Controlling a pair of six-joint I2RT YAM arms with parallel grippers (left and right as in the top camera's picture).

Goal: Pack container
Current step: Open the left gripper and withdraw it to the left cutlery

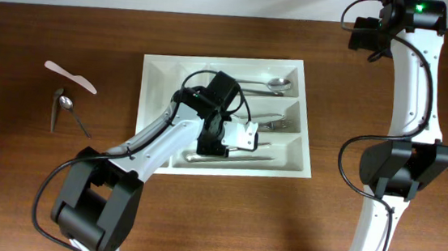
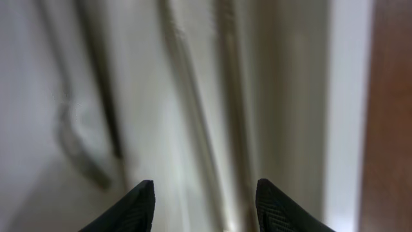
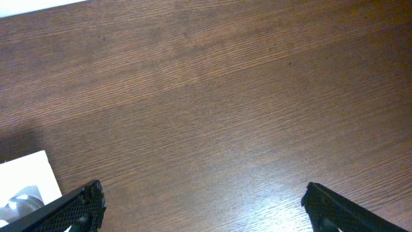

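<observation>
The container is a white cutlery tray (image 1: 223, 60) in the middle of the table. It holds a metal spoon (image 1: 266, 84) in the top long compartment, a fork (image 1: 278, 124) in the middle one and a knife (image 1: 241, 158) in the bottom one. My left gripper (image 1: 208, 147) reaches down into the tray over the bottom compartment. In the left wrist view it (image 2: 206, 200) is open and empty, close above the blurred white tray floor (image 2: 290, 96). My right gripper (image 1: 368, 36) is far right at the back; it (image 3: 203, 206) is open and empty over bare wood.
Left of the tray lie a white plastic knife (image 1: 70, 76), a metal spoon (image 1: 66, 103) and a dark utensil (image 1: 54, 111). A corner of the tray (image 3: 26, 177) shows at the lower left of the right wrist view. The right arm's base stands at the right.
</observation>
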